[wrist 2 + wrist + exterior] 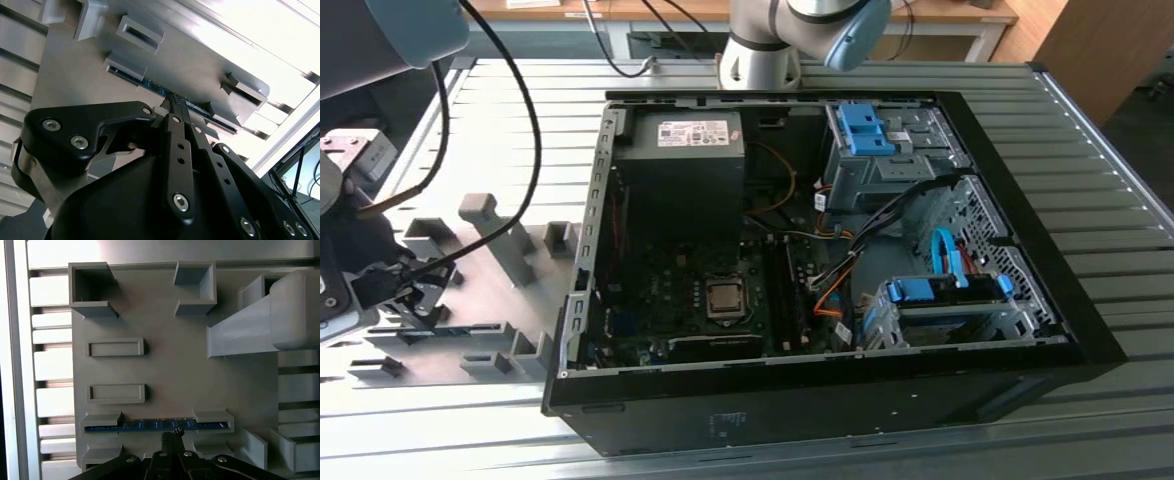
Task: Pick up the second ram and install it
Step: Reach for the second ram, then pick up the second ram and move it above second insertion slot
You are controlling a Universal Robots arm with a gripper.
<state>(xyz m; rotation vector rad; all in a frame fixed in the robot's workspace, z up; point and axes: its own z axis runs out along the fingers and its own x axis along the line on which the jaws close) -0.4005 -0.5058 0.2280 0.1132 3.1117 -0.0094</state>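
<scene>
Gripper [172, 436]: down at the middle of the second ram [145, 426]; it was closed.
Second ram: I saw it on edge in the grey fixture [165, 375], at the exterior view's left of the computer case [1047, 300].

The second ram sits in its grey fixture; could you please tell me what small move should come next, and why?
Probably a slight descent to secure the hold: the gripper just meets the middle of the second ram, which lies seated in both slots of the grey fixture.
</scene>
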